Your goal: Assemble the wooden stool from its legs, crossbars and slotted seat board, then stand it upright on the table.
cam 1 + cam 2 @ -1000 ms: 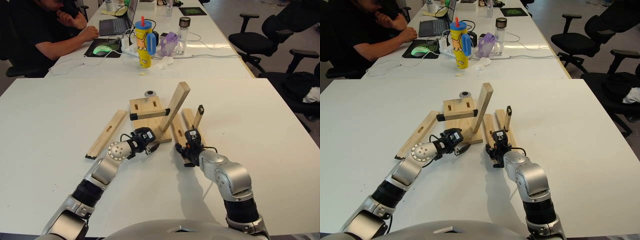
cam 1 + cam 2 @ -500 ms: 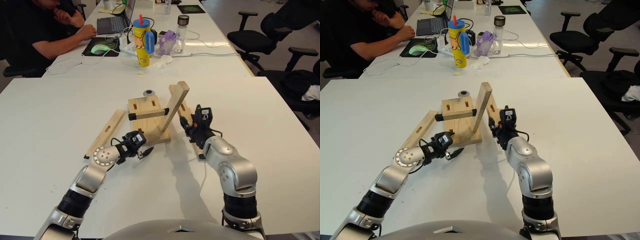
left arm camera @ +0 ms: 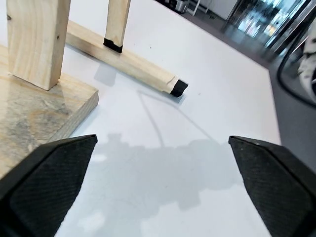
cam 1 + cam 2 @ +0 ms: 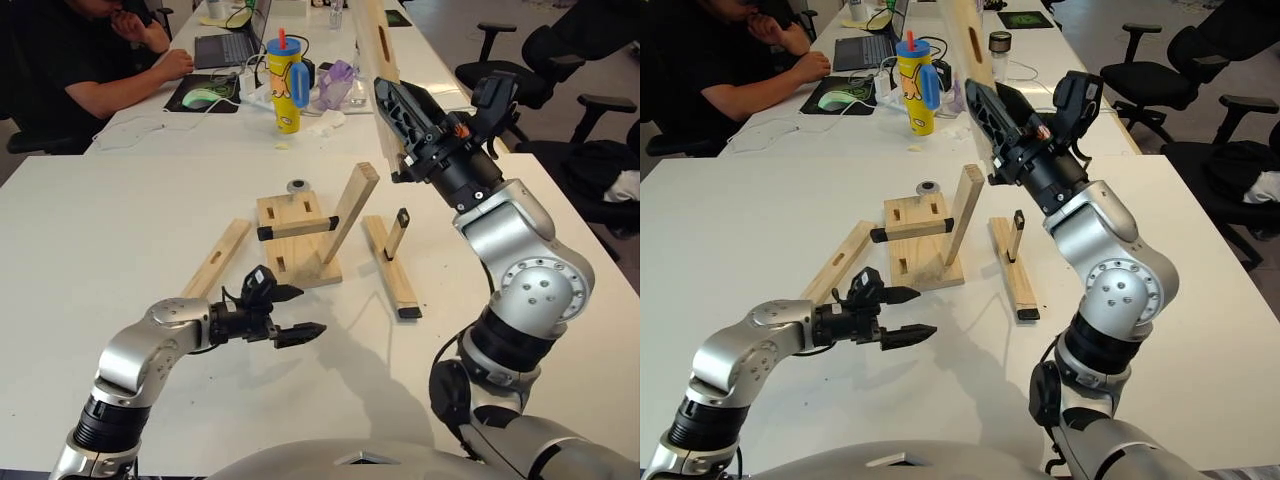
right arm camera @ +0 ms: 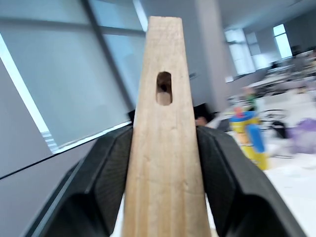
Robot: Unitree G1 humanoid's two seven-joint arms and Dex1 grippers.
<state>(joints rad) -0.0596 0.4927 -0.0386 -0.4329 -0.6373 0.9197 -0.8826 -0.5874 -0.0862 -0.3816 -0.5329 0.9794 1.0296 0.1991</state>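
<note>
R pincer [image 5: 165, 131] is up high, gripping a wood leg [image 4: 383, 50]. L pincer [image 4: 308, 308] is spread wide, low over the table [image 4: 120, 220], near the seat board [image 4: 305, 262], which lies flat w/ a tilted leg [image 4: 350, 215] in it.

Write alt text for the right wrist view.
The right gripper is shut on a slotted wooden leg, clamping it from both sides. Behind it are large windows and a yellow cup.
</note>
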